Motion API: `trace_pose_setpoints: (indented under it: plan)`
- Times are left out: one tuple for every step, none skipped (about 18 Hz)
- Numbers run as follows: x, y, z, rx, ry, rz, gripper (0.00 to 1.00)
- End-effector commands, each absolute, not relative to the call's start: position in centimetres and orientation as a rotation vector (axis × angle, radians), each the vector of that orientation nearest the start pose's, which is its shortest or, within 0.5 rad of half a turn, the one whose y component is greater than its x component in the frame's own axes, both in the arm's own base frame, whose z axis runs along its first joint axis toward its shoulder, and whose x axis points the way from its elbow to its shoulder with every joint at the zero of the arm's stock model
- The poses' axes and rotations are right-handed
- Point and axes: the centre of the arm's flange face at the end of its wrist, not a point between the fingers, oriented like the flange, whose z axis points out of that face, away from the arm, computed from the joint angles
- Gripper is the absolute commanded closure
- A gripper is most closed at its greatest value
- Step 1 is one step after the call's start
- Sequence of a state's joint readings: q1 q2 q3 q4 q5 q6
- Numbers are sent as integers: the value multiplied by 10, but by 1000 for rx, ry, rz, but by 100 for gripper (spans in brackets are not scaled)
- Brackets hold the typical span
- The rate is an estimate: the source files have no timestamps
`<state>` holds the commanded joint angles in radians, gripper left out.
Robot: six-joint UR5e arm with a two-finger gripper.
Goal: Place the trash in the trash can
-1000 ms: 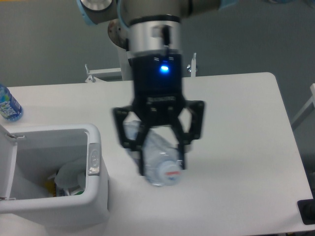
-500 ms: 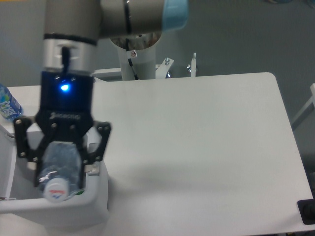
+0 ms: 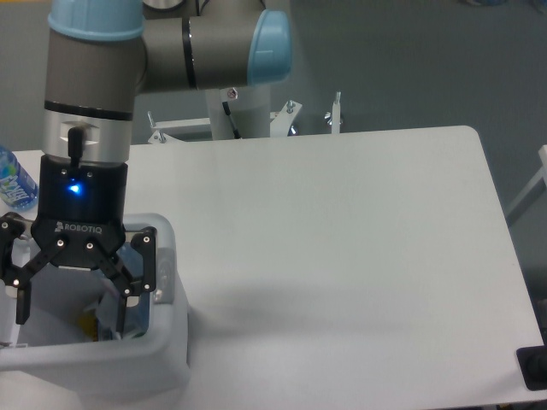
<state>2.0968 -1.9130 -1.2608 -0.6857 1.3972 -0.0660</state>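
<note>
Gripper (image 3: 70,299) hangs right over the open trash can (image 3: 167,359), and its two black fingers (image 3: 128,295) are spread wide apart with nothing between them. It holds nothing.

Inside the trash can, down past the right finger, I can see something clear and bluish that looks like the crushed bottle (image 3: 109,318). It lies against the right wall of the trash can. I think it is the crushed bottle, but the arm hides a lot of it. I cannot pick out the paper tissue for sure. It may be under the gripper or down inside the can.

Behind the trash can, at its far left corner, stands a water bottle (image 3: 14,181) with a blue label. That one is not trash and should stay there.

The crushed bottle is light and thin. It bends when squeezed and its skin is smooth, so it can slip. The best place to hold it is across the middle, where it is flat. The tissue is very soft and light, so a pinch from the top would do.

To the right of the trash can, the white table (image 3: 359,256) shows nothing more to pick up.
</note>
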Motion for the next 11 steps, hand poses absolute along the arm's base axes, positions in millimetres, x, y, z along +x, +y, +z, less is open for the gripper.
trace_pose_setpoints:
  plan:
    - [-226,646,564,-2195,-621,102,0]
    - [-246,635,567,-2183,-668,153,0]
    - [-262,629,568,-2178,-690,190,0]
    - [-281,620,568,-2178,-707,238,0]
    - [-298,612,568,-2182,-719,293,0]
    - [-311,602,571,-2186,-739,359,0]
    - [-327,592,569,-2192,-768,424,0]
    - [-341,584,566,-2207,-776,481,0]
    - [-351,578,561,-2249,-753,535,0]
    - [-357,572,551,-2321,-720,594,0]
    - [-361,566,536,-2413,-692,662,0]
